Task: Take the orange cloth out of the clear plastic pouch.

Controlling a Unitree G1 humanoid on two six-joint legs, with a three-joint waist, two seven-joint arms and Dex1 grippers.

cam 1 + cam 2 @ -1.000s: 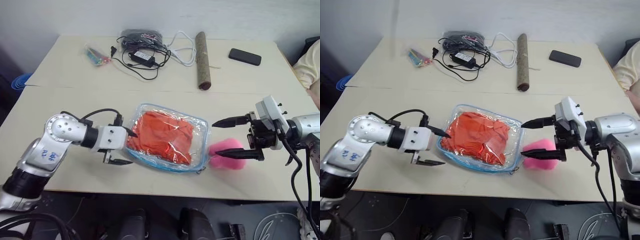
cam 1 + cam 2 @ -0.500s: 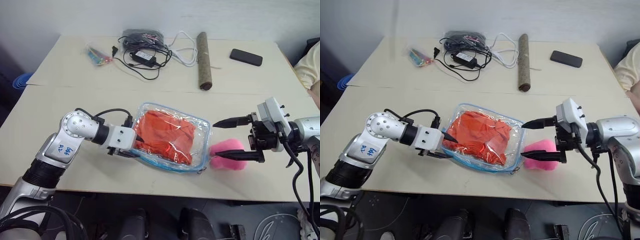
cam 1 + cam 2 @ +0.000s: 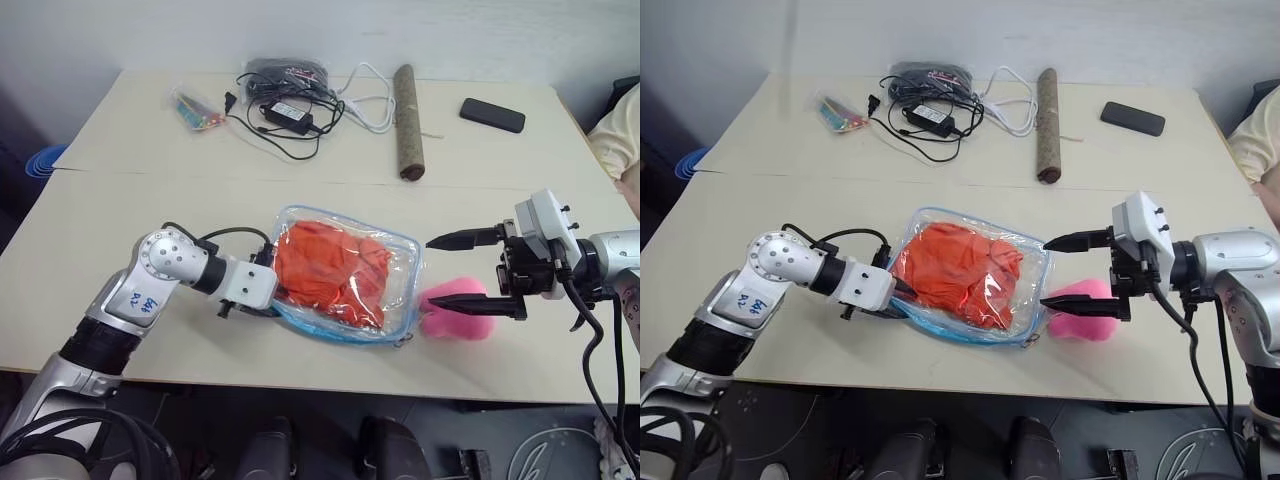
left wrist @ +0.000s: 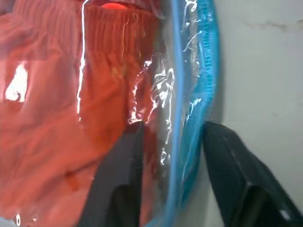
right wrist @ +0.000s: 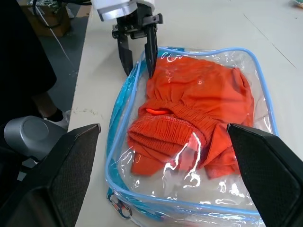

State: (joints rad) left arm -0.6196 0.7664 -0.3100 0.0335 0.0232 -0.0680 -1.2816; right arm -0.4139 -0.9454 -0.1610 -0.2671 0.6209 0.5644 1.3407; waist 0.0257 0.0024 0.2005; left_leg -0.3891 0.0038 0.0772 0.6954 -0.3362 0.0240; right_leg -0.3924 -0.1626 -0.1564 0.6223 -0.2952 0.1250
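**Two end effectors at the pouch — left one pinching its edge**

My left end effector [image 3: 902,297] is narrowed on the blue-trimmed left edge of the clear plastic pouch [image 3: 400,262]: one finger on top of the plastic over the orange cloth [image 3: 330,270], the other outside on the table [image 3: 130,200]. Cloth sits fully inside the pouch, mid-table. My right end effector [image 3: 462,274] is wide, holding nothing — hovering just right of the pouch, lower finger over the pink plush toy [image 3: 452,322].

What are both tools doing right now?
Left tool: closing on the clear plastic pouch's blue edge, orange cloth inside.
Right tool: open, empty.
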